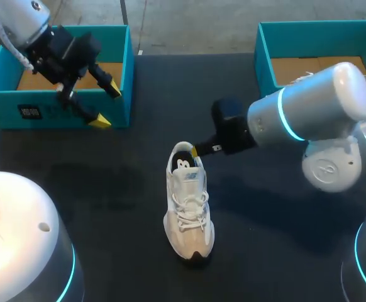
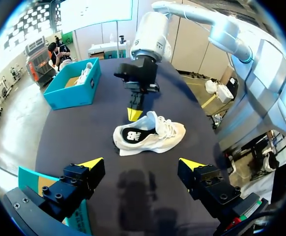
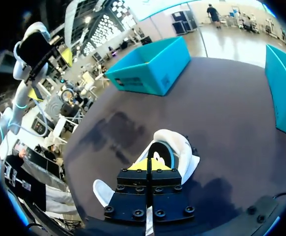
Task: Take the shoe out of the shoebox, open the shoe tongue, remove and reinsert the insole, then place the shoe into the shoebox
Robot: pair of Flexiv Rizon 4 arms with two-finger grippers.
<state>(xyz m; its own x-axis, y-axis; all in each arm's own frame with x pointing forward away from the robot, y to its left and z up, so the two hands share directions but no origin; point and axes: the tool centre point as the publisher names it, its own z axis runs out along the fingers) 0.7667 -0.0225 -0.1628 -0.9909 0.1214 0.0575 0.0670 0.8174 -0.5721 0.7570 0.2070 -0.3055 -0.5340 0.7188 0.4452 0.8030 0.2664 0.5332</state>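
A white and beige shoe point(image 1: 189, 201) point(image 2: 150, 135) point(image 3: 177, 147) lies on the dark table near the middle, heel toward the back, with its black insole showing in the opening. My right gripper point(image 1: 194, 151) point(image 2: 134, 114) point(image 3: 148, 166) is shut, its yellow tips together at the heel rim. I cannot tell whether anything is pinched between them. My left gripper point(image 1: 106, 104) point(image 2: 142, 164) hangs open and empty above the front wall of the left teal shoebox point(image 1: 57, 113) point(image 3: 150, 73), far from the shoe.
A second teal shoebox point(image 1: 265, 56) point(image 2: 74, 91) point(image 3: 285, 98) stands at the back right with another light shoe point(image 2: 84, 73) inside. Dark tabletop lies bare around the shoe.
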